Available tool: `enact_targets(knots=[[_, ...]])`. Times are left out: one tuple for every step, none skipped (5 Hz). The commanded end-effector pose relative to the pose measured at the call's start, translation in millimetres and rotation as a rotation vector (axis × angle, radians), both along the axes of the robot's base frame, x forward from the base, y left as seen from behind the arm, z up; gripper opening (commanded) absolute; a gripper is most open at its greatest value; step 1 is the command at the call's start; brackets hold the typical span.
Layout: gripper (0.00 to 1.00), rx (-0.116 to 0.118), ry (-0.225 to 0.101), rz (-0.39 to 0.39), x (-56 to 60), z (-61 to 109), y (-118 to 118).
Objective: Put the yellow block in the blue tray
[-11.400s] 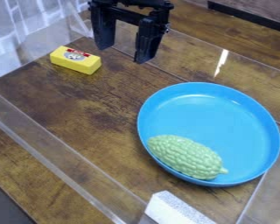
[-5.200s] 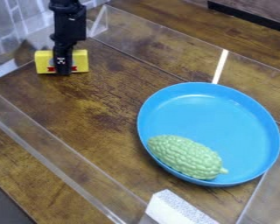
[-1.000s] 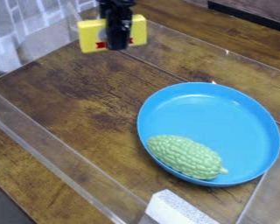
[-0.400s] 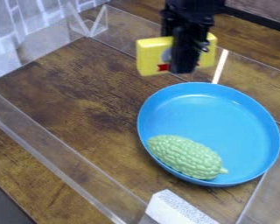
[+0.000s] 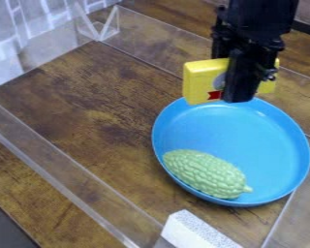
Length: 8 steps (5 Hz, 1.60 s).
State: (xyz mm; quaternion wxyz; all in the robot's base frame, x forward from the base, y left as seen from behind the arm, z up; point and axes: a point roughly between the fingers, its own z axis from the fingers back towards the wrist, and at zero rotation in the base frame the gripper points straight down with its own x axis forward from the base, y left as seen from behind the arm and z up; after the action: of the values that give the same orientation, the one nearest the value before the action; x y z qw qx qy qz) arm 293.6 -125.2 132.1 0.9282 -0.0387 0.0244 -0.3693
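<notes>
The yellow block hangs in the air over the far rim of the blue tray, with a bit of its red mark showing beside the fingers. My black gripper comes down from the top of the view and is shut on the block, gripping its right part. The tray is a large round blue plate on the right of the wooden table. The block is above the tray and does not touch it.
A green bumpy gourd lies in the tray's near left part. Clear plastic walls run along the table's left and front sides. A white foam piece sits at the front edge.
The gripper has carried the yellow block from the table's far left up and rightward, and it now hangs over the tray's far rim. The gourd and the tray have not moved.
</notes>
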Motion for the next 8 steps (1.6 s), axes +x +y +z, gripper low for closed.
enact_targets(knots=[[0.00,-0.040,-0.081,-0.006,5.5,20.9,-11.6],[0.00,-0.047,-0.083,0.007,7.1,18.0,-9.4],[0.00,-0.054,-0.082,0.018,8.2,14.4,-7.0],[0.00,-0.065,-0.082,0.050,0.6,14.3,-10.2],[0.00,-0.080,-0.085,0.095,-7.8,10.6,-12.5],[0.00,-0.087,-0.078,0.119,-12.0,5.2,-14.5],[0.00,-0.093,-0.068,0.140,-16.1,-2.5,-16.5],[0.00,-0.096,-0.060,0.172,-18.6,-8.3,-13.3]])
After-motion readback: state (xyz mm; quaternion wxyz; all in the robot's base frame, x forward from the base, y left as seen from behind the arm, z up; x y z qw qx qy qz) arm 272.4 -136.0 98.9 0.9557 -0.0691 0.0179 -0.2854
